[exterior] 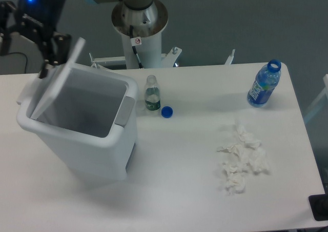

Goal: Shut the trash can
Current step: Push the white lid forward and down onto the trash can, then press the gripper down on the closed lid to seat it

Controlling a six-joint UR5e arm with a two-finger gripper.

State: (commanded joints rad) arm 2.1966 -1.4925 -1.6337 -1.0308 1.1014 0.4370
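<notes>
The trash can [87,150], a large white bin, stands at the left of the table with its mouth open and its grey front latch [124,111] facing right. Its lid [56,78] stands nearly upright on the hinge along the back left rim and shows almost edge-on. My black gripper [28,44] hangs at the upper left, just behind the lid's top edge. Its fingers are spread apart with nothing between them, and the right finger [51,52] is against the back of the lid.
A small clear bottle with a green label [151,93] and a blue cap [166,111] stand right of the bin. A blue water bottle [264,84] is at the far right, with crumpled tissues [241,157] in front of it. The robot base [139,26] is behind the table.
</notes>
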